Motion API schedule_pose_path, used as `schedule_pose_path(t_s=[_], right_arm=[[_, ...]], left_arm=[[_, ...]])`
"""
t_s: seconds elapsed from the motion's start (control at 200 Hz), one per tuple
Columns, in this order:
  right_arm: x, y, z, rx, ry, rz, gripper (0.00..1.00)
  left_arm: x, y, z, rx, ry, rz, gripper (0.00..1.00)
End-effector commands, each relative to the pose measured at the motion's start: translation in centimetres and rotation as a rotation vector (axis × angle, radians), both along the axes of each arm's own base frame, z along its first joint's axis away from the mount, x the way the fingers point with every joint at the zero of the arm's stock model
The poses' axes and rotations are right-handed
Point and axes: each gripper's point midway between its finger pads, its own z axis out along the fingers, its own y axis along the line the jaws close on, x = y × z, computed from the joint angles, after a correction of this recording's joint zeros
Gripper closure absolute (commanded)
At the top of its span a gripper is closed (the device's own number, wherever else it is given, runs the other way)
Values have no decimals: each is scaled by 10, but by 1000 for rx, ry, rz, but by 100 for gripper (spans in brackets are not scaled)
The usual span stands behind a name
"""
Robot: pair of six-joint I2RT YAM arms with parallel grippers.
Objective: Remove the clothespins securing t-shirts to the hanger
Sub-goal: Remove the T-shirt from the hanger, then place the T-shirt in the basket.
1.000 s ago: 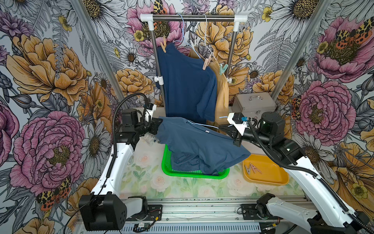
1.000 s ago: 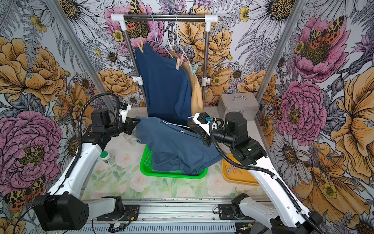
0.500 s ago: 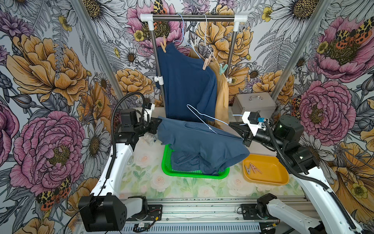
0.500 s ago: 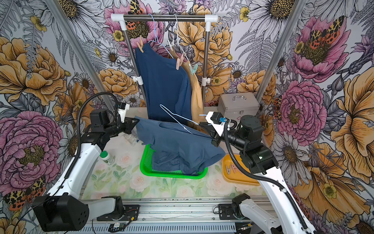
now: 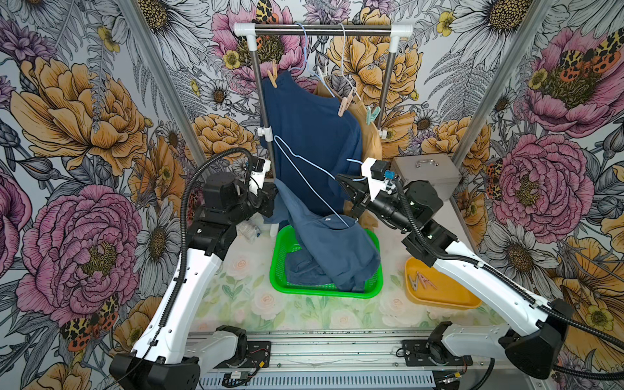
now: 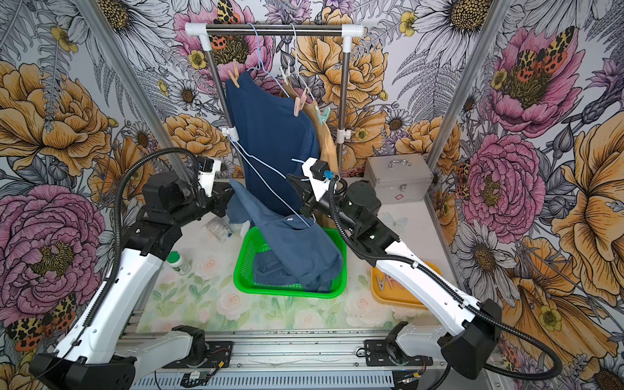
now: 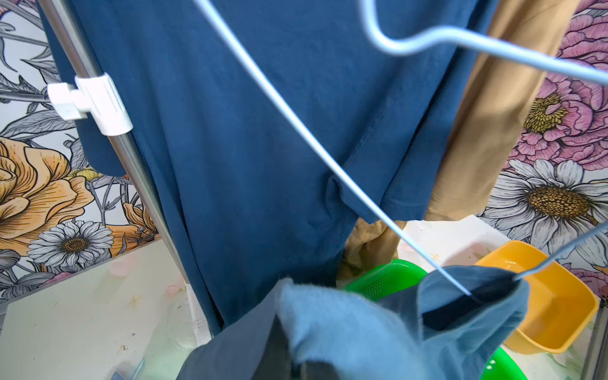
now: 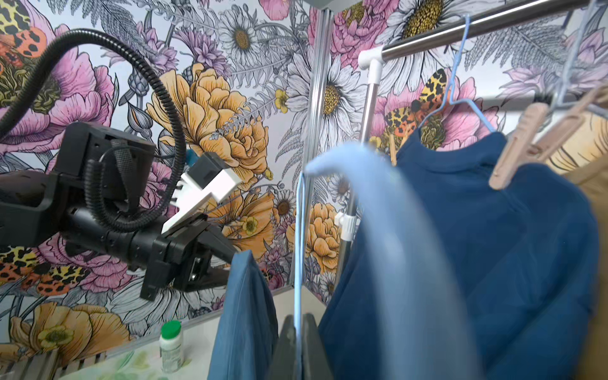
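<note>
A slate-blue t-shirt [image 5: 332,243] hangs from my left gripper [image 5: 274,195], which is shut on its edge; the rest sags into the green basket [image 5: 320,293]. My right gripper [image 5: 340,178] is shut on a light-blue wire hanger [image 5: 304,175] that stands steeply, its low end still inside that shirt. In the right wrist view the wire [image 8: 297,250] runs between the closed jaws. On the rack [image 5: 320,29] hang a navy t-shirt [image 5: 310,135] and a tan t-shirt [image 5: 370,135], pinned by peach [image 5: 273,74], pink [image 5: 344,105], mint [image 5: 371,113] and white [image 5: 320,71] clothespins.
A yellow tray [image 5: 442,297] with loose clothespins [image 5: 420,280] sits at the front right. A metal box [image 5: 425,172] stands behind my right arm. A green-capped bottle [image 6: 179,263] and clear plastic [image 5: 248,229] lie near my left arm.
My right gripper swung right, then back left and upward with the hanger, tipping it steep and drawing it partly out of the shirt. The shirt's right side dropped into the basket. Left gripper moved upward.
</note>
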Motion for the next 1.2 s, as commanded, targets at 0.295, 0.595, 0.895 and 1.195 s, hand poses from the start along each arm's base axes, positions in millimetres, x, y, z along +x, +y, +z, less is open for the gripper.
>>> schedule_pose_path(t_s=[0.295,0.595,0.895,1.195], right_arm=[[-14,-12,103,367,-211,23,100],[-8,-22,85,499,-196,39,100],[-17,-47,83,314,-172,-77,100],[-45,-96,72,193,-122,-175,100]], left_arm=[[-30,-47,-35,131,54,-65,100],[-51,-96,-79,175,142,-158,100],[-60,-102,-176,270,359,-173,100],[-60,-125,-253,364,533,-237,40]])
